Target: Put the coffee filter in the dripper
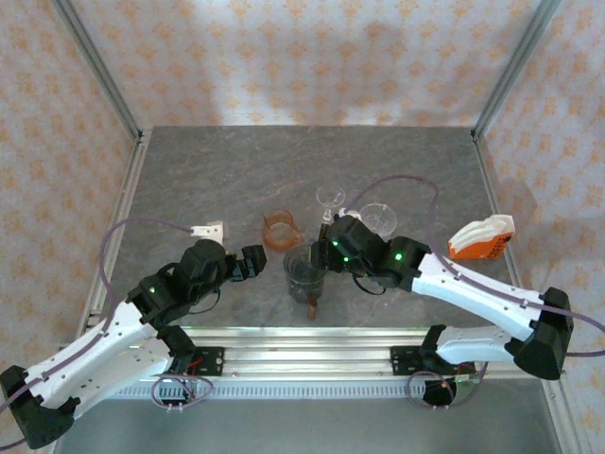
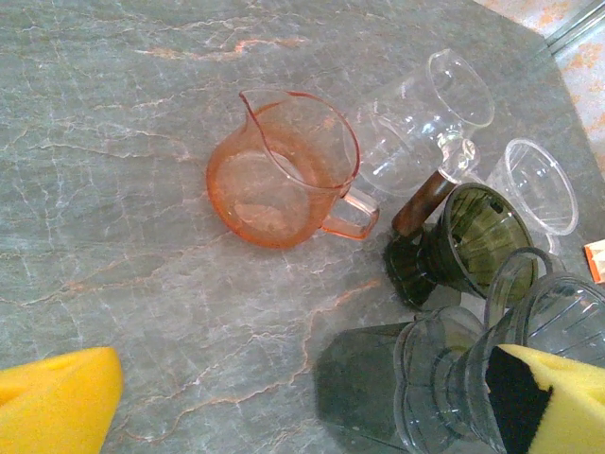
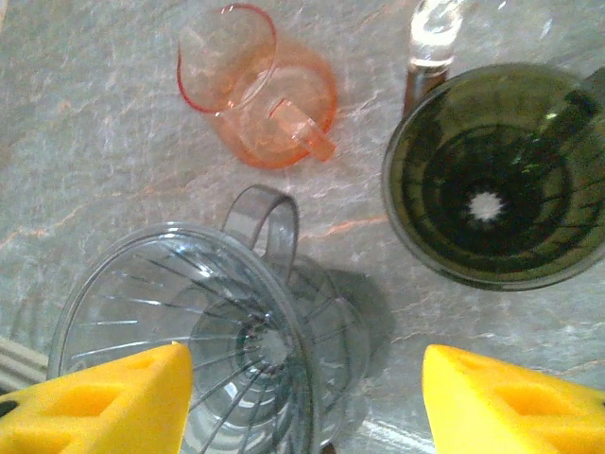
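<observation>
Far left above the grey worktop [image 1: 236,170]: small white piece [image 1: 208,229], the left arm's wrist camera.

Just right of it, left hand [image 1: 251,263]: yellow pads spread wide, nothing between.

Next, pink jug [image 2: 284,170]: upright, empty-looking, handle turned toward the drippers.

Then clear dripper [image 3: 227,340]: mouth up, ribbed, loop handle toward the jug. Just beside it, green dripper [image 3: 492,180]: mouth up, drain hole showing. No paper in either. Cannot tell which of the two is meant.

Right hand [image 3: 307,402] above the pair: pads apart, gripping nothing.

Behind them, clear glass funnel [image 1: 331,199] and clear cup [image 1: 375,218].

Far right, well apart from both drippers, just past the right forearm: white-and-orange piece [image 1: 482,236], flat on the worktop. Best guess for the filter, maybe a stack in a holder; not certain.
- Long axis roughly across the worktop, right end angled toward the far side.
- Cannot tell which end is the cone tip.

Handling, as a judgement:
- Paper, so very light, thin, limp, easy to crease or tear, and likely to cling to the sheets under it.
- Best pinched at a free edge or along the seam with a light squeeze, not flattened from above.
- Needs to go in tip down, open side up.
- Likely to spring or tilt in the cone unless pressed in gently.
</observation>
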Controlling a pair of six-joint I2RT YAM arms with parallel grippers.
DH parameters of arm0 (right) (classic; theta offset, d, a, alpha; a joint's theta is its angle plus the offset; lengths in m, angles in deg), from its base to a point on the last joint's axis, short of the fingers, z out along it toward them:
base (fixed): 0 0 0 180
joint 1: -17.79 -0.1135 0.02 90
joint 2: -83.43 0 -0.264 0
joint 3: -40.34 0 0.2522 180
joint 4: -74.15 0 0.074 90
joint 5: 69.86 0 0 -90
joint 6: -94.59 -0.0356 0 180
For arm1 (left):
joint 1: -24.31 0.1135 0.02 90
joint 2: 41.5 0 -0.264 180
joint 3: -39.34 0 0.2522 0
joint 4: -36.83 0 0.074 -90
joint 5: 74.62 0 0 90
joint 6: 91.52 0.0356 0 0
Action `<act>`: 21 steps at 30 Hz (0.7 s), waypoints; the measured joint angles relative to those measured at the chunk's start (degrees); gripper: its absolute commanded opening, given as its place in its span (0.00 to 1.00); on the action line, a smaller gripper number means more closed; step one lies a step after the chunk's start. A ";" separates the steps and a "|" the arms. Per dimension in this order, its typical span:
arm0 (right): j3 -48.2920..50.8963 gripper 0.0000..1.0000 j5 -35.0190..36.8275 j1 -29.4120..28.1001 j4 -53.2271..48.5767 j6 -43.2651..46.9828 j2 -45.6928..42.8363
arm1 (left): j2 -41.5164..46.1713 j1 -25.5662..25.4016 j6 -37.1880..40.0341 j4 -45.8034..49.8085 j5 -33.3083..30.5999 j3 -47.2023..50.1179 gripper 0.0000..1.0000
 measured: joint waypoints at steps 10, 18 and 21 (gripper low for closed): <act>0.74 0.73 11.61 19.93 -6.14 -1.95 -11.76 | 0.00 0.00 -0.07 -0.98 -0.44 1.66 1.00; 6.60 0.61 9.70 51.08 -7.61 -0.33 -14.36 | -1.40 0.00 -0.17 -1.33 -0.42 3.08 1.00; 8.20 0.58 7.63 59.23 -7.69 0.85 -12.74 | -1.25 0.02 -0.17 -2.19 -0.37 4.35 1.00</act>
